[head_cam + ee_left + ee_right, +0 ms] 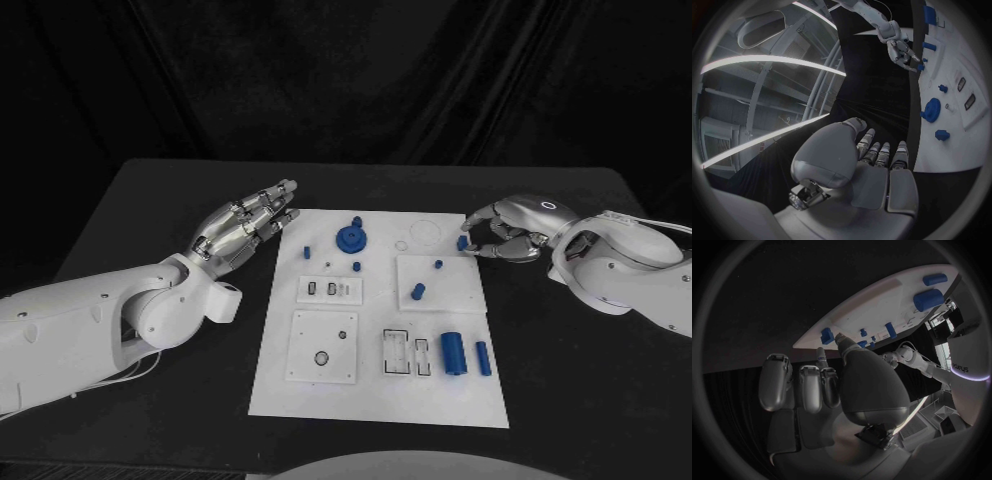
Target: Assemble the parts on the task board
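Note:
The white task board (378, 400) lies mid-table. My right hand (505, 232) sits at the board's far right edge, thumb and a fingertip around a small blue part (463, 242); the other fingers are curled in. The right wrist view shows that part (826, 335) at the board's rim (879, 305), just past the tips of my right hand (848, 385). My left hand (248, 222) hovers flat, fingers spread, holding nothing, beside the board's far left corner. A blue gear (351, 239) and a small blue peg (306, 250) lie nearest it. My left hand (873, 160) faces the gear (931, 110).
A raised white plate (447, 285) carries a blue piece (417, 292). Nearer me lie a thick blue cylinder (451, 353), a slimmer one (483, 358), a slotted plate (329, 290) and a square plate (323, 346). Black table surrounds the board on both sides.

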Tool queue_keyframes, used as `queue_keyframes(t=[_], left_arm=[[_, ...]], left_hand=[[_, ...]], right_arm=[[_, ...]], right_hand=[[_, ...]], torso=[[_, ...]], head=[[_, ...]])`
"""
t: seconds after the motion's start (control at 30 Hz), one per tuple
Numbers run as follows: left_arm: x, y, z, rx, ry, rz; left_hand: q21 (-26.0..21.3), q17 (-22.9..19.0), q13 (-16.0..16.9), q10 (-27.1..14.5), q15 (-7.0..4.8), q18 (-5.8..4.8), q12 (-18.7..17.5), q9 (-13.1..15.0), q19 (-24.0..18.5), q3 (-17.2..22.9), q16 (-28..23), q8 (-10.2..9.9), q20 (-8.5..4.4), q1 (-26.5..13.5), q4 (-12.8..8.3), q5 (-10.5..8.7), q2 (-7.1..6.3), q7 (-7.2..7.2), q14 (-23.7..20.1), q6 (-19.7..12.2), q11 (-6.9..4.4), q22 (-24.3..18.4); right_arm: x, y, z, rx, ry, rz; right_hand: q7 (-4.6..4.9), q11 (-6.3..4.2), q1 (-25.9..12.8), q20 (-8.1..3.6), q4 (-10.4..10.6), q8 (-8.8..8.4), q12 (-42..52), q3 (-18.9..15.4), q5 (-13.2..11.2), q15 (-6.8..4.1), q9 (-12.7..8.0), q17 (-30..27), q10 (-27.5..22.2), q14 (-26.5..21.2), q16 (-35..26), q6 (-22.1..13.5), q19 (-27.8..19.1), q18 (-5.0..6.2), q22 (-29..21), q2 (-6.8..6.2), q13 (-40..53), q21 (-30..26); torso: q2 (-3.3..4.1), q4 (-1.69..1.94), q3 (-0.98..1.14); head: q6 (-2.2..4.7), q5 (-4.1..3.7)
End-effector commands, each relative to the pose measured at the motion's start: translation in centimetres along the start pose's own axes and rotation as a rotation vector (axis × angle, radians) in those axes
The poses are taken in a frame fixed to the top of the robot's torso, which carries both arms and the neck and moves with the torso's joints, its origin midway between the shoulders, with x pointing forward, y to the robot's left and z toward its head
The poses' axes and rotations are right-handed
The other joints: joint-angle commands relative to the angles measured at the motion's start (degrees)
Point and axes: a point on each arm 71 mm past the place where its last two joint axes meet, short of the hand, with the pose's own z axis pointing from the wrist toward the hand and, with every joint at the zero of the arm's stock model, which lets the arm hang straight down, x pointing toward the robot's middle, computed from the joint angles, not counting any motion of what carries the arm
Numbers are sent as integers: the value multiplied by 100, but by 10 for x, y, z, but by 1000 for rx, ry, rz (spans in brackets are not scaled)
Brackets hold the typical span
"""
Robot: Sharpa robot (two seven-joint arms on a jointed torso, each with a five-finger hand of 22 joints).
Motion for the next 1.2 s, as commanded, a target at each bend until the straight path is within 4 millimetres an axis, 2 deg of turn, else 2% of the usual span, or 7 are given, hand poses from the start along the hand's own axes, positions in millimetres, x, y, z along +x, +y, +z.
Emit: queue_keyframes(t=[0.03, 0.43, 0.7, 1.2], left_arm=[[1, -4, 0, 61, 12, -10], [2, -4, 0, 54, 18, -16], [2, -4, 0, 51, 18, -16], [2, -3, 1, 46, 22, -18]], left_hand=[[2, -5, -7, 11, 55, 62, -19, 7, 3, 28, -21, 22, 54, -44, 5, -21, -26, 37, -3, 3, 30, 9], [1, -5, -7, 11, 62, 61, -19, 7, 2, 47, -21, 25, 62, -54, 2, -23, -28, 43, -3, 4, 37, 8], [1, -5, -7, 11, 62, 61, -19, 7, 2, 47, -21, 25, 62, -54, 2, -23, -28, 43, -3, 4, 37, 8], [0, -5, -7, 11, 64, 60, -19, 7, 2, 58, -21, 27, 66, -62, 3, -26, -29, 50, -3, 4, 43, 8]], right_arm=[[2, 0, 1, 12, 8, -10], [6, 0, 7, 25, 7, -15], [9, 0, 8, 30, 9, -14], [14, 0, 9, 32, 5, -11]], right_hand=[[16, -6, 70, -5, 30, 25, 15, -4, -37, -15, 1, 1218, 606, 515, -28, 57, 29, -107, 967, -2, 1507, -37], [34, 9, 129, 6, 35, 69, 15, -9, -16, -3, 13, 1136, 606, 495, -109, 140, -11, -84, 935, 23, 1507, -148], [42, 17, 235, 17, 20, 217, 15, -24, 114, 5, 62, 1093, 606, 485, -151, 333, -26, -75, 927, 51, 1507, -206], [49, 23, 287, 21, 12, 358, 15, -39, 167, 9, 115, 1038, 606, 473, -205, 470, -46, -62, 910, 80, 1507, -280]], torso=[[1, -6, 2], [1, -6, 0], [1, -2, -2], [-2, -5, 3]], head=[[-4, -1], [-31, 5], [-47, -2], [-63, -5]])
